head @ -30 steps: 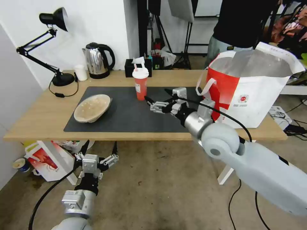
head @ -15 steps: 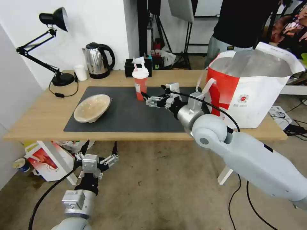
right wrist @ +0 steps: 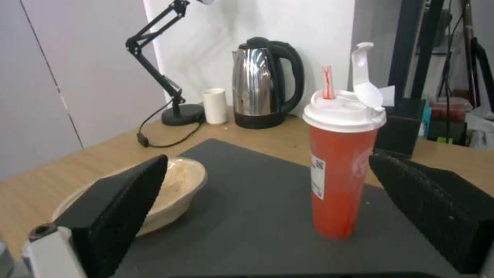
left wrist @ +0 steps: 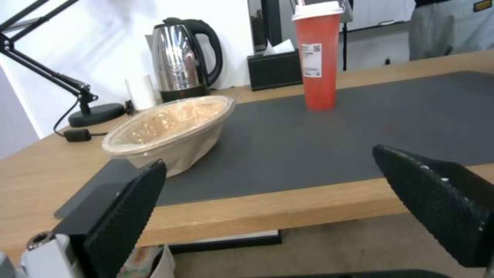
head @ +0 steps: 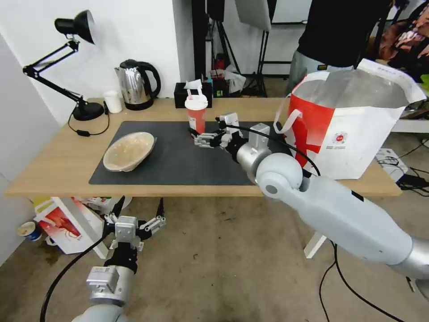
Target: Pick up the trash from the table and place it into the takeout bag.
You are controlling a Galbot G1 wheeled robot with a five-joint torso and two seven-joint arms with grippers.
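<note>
Right end effector spread apart, just beside red cup | left end effector spread below table edge

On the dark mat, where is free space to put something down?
The mat is bare between the tan bowl and the red straw cup, along its near edge. Crowded: beside the cup, where the open right end effector reaches, and near the takeout bag.

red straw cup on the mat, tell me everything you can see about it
The red straw cup is a tall, tapering cup of translucent red plastic with a small white label on its side. A white lid caps it, its flap flipped up, beside a red-and-white straw. It stands upright on the dark-grey mat, in front of the black tissue box. The right hand, open, sits right beside it; nothing grips it yet.
</note>
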